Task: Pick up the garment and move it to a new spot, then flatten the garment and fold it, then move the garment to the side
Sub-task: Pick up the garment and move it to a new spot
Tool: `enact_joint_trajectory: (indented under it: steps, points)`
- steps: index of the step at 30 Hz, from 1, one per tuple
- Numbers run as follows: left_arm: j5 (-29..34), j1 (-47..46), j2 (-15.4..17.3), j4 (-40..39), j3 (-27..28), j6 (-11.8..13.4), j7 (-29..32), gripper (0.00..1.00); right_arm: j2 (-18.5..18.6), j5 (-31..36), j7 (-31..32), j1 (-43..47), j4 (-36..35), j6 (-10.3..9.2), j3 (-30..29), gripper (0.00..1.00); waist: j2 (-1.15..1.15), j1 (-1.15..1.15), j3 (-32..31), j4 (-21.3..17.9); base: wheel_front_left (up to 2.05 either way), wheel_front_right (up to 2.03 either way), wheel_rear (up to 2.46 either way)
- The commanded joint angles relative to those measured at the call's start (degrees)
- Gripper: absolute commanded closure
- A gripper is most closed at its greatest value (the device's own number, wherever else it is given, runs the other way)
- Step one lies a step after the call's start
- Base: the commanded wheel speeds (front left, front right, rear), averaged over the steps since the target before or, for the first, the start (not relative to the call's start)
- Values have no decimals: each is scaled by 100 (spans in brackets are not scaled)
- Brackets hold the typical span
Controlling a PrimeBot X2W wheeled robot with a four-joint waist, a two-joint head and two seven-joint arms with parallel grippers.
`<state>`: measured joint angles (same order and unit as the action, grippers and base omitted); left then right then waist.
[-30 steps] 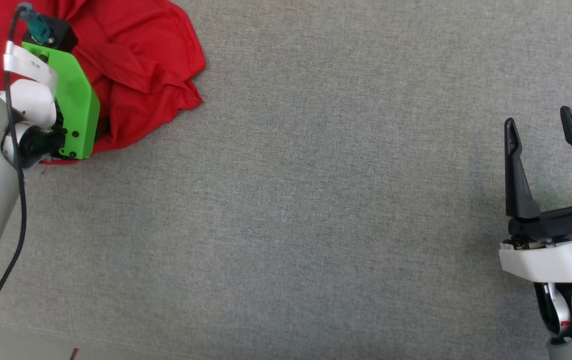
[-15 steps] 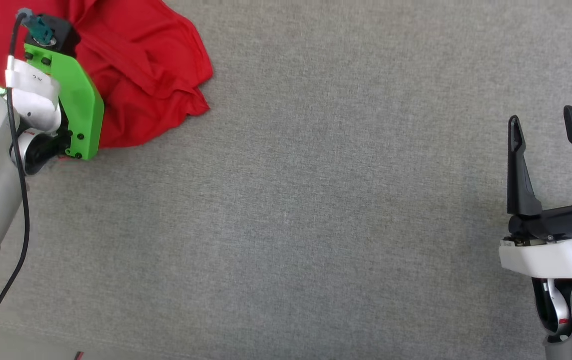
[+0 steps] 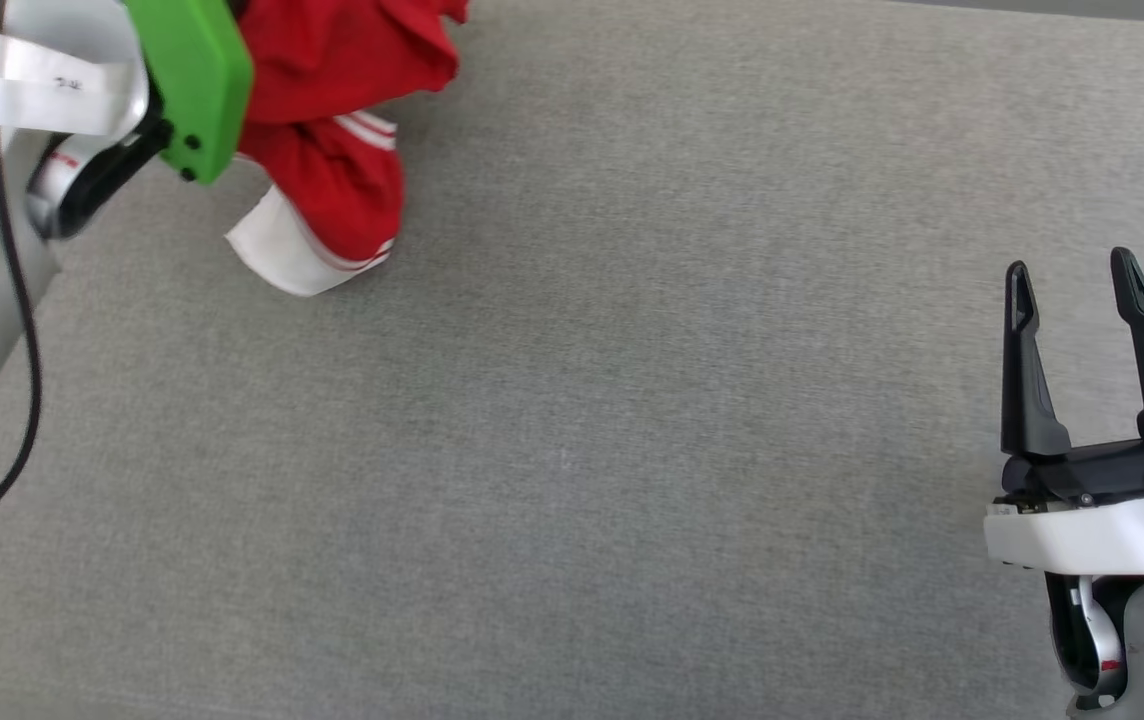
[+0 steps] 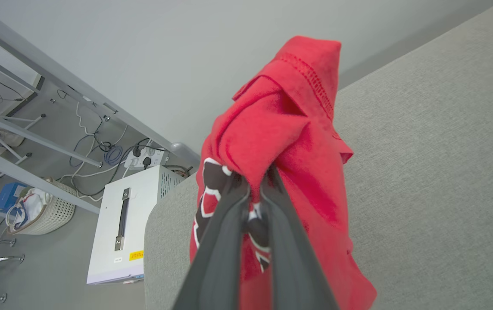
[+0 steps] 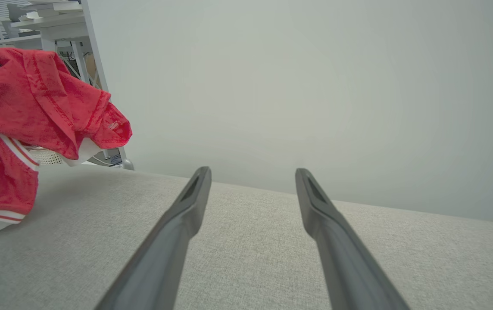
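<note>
Left pincer [image 4: 253,189] has gone from wide open to shut within the last second, and its two dark fingers now pinch a bunched fold of the garment [image 3: 332,190]. A second ago the garment lay crumpled on the table [image 3: 632,450] at the far left, with this pincer lowered into it. Now it hangs from the grip as a loose red bundle. The left wrist view shows a hemmed edge standing above the fingertips and part of the black, white-outlined print beside them.

A red sleeve [image 3: 282,255] with striped trim, hidden in the heap before, now dangles lowest. Whether it touches the table or hangs just clear cannot be told. The rest of the garment is off the table, above its far left part.

This looks like the first step, the pick-up, with the grasp made and the lift under way. The carry to a new spot, the flattening, the fold and the move aside are not yet done. The grip holds one bunched fold, so the cloth will probably swing and drag its low sleeve during a carry.

Right pincer [image 3: 1070,265] stands wide open and holds nothing, low at the right and well apart from the garment, much as it was before. Between the two lies bare grey table. Beyond the table's left edge, the left wrist view shows a white box [image 4: 121,228] and a basket [image 4: 44,211] on the floor.
</note>
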<state>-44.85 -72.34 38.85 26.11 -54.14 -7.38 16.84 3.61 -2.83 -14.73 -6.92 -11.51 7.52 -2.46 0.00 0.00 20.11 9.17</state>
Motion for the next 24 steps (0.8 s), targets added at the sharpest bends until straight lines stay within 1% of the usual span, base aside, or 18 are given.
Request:
enact_joint_trajectory:
  steps: [1, 6, 10, 13, 14, 18, 22, 24]
  points:
    - [88, -183, -161, -107, -70, -11, -95, 100, -27, -58, -27, 55, 2, -3, -15, 0, 0, 0, -102, -261, 0, 0, 0]
    - [265, -442, -503, -395, -302, -11, -230, 100, -63, -112, -27, 34, 8, -3, -4, 0, 0, 0, -82, -692, 0, 0, 0]
    - [406, -601, -853, -535, -541, -11, -334, 100, -70, -268, -27, 11, 11, -3, -32, 0, 0, 0, -12, -1056, 0, 0, 0]
    - [459, -633, -1186, -569, -763, -11, -434, 100, -71, -386, -27, 13, 12, -3, -77, 0, 0, 0, 44, -1304, 0, 0, 0]
    - [438, -588, -1419, -572, -945, -11, -498, 100, -72, -443, -27, 27, 14, -3, -108, 0, 0, 0, 75, -1434, 0, 0, 0]
    - [348, -438, -1846, -548, -1390, -11, -667, 100, -72, -539, -27, 40, 8, -3, -177, 0, 0, 0, 157, -1605, 0, 0, 0]
    - [139, -132, -2234, -366, -1634, -11, -891, 100, -72, -605, -27, -15, 3, -3, -173, 0, 0, 0, 264, -1713, 0, 0, 0]
    - [159, 76, -2403, -225, -1759, -11, -952, 100, -72, -630, -27, -24, -3, -3, -194, 0, 0, 0, 299, -1721, 0, 0, 0]
